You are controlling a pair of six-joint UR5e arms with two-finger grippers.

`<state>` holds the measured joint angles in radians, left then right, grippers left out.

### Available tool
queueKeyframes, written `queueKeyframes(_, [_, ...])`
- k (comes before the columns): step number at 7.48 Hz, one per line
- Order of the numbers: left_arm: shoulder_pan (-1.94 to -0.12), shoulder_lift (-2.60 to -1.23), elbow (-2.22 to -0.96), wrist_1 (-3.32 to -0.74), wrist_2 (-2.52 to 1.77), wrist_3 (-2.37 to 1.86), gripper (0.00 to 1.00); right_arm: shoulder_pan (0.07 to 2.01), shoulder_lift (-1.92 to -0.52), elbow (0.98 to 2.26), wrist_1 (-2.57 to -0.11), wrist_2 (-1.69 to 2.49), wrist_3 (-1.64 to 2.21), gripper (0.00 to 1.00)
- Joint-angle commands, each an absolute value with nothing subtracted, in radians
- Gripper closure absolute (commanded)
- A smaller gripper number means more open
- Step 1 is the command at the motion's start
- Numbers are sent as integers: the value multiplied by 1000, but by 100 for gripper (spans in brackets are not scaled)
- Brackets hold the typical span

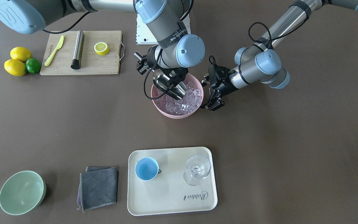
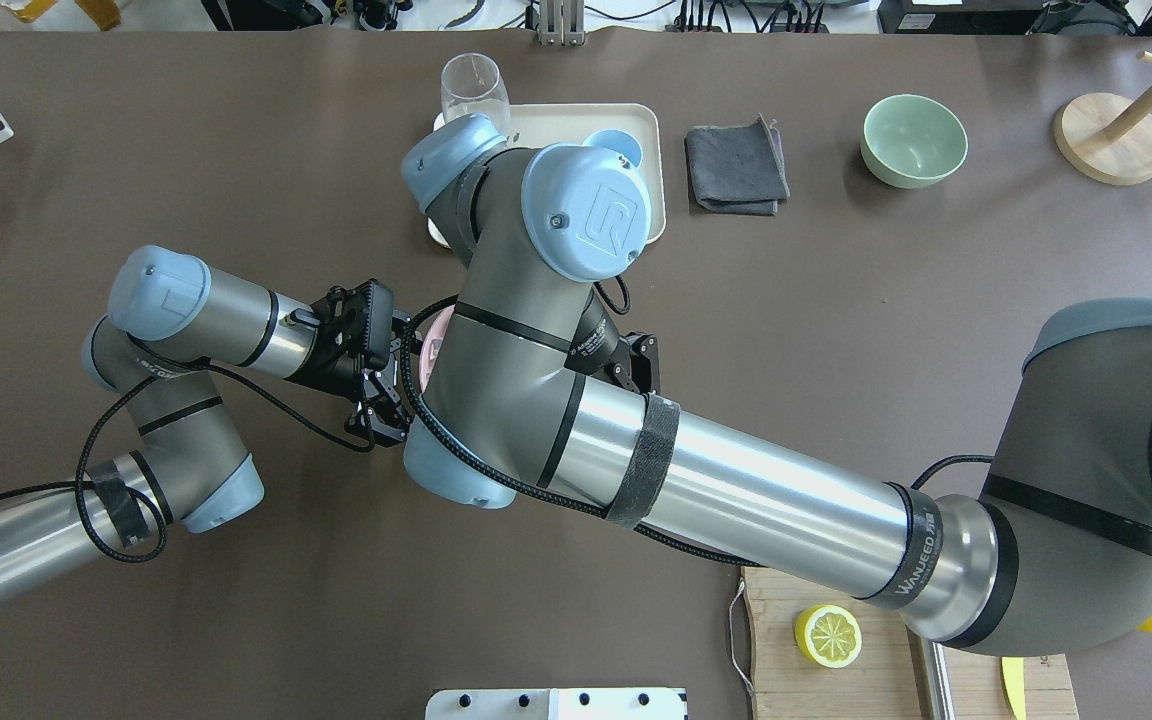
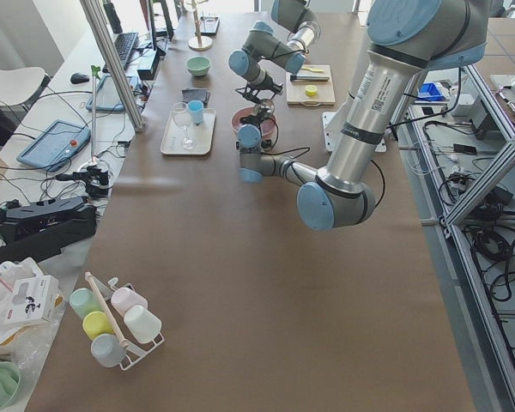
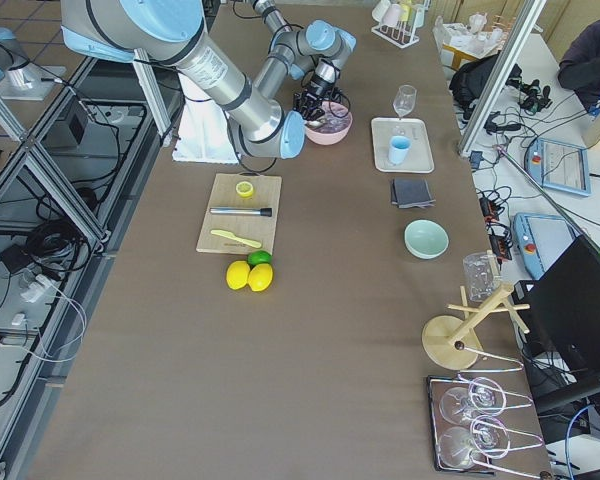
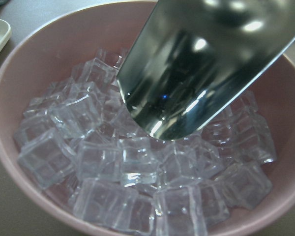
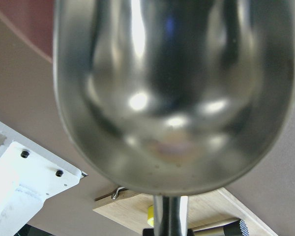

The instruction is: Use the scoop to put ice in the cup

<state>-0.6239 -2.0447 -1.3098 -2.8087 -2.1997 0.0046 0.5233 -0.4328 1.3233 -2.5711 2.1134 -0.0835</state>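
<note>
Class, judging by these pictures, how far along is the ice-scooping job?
Done: the right hand grips the scoop. In hand: its lip hangs just above the ice in the pink bowl, and its trough looks empty. Left: lift a load and tip it into the empty cup.

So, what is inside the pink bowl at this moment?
Many clear ice cubes fill the pink bowl, and the scoop points its front edge at them. The bowl's bottom is covered by ice.

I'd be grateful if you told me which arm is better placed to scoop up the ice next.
Right. The right gripper is shut on the scoop, whose mouth already points down at the ice in the pink bowl. The left gripper sits open beside the bowl's rim, holding no tool.
</note>
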Motion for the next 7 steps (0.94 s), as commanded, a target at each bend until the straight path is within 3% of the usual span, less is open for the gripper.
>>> queueKeyframes(1, [-624, -2043, -1308, -2809, -2198, 5, 2, 529, -430, 1342, -2663, 2120, -83, 100])
queueKeyframes(4, [-626, -2040, -1308, -2809, -2189, 5, 2, 529, -410, 1332, -2736, 2074, -86, 100])
queueKeyframes(7, [-626, -2034, -1310, -2809, -2189, 5, 2, 529, -342, 1209, -2744, 2028, -145, 100])
